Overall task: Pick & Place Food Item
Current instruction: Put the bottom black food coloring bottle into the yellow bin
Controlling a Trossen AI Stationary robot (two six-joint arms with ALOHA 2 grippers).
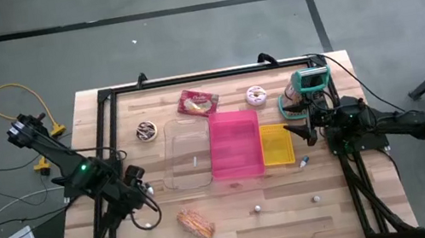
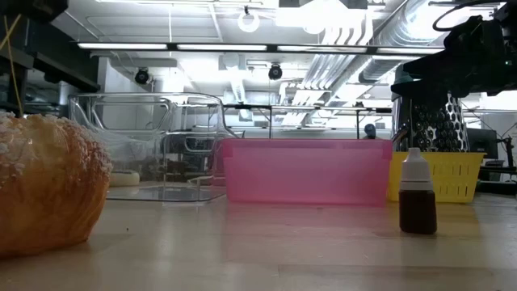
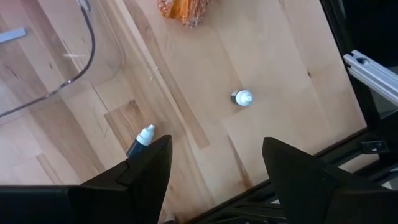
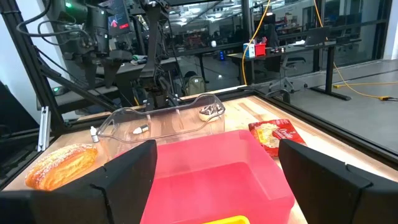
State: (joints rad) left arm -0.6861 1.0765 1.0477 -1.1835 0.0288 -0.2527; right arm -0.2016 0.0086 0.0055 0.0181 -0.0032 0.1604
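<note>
A sugar-crusted pastry (image 1: 196, 223) lies on the wooden table near its front edge, large in the low view (image 2: 48, 186). My left gripper (image 1: 147, 215) hangs open above the table, just left of the pastry, pointing steeply down. In its wrist view the fingers (image 3: 214, 168) hold nothing, and the pastry (image 3: 183, 9) lies ahead of them. My right gripper (image 1: 295, 131) waits open and level at the right, by the yellow basket (image 1: 276, 144). It faces the pink bin (image 4: 217, 174). A red snack packet (image 1: 198, 102) and two donuts (image 1: 146, 131) (image 1: 256, 95) lie at the back.
A clear container (image 1: 185, 151) stands left of the pink bin (image 1: 235, 143). Small dropper bottles stand on the front of the table (image 1: 257, 208) (image 1: 316, 198) (image 3: 142, 138). A brown one (image 2: 418, 194) shows in the low view. A teal object (image 1: 306, 86) stands at the back right.
</note>
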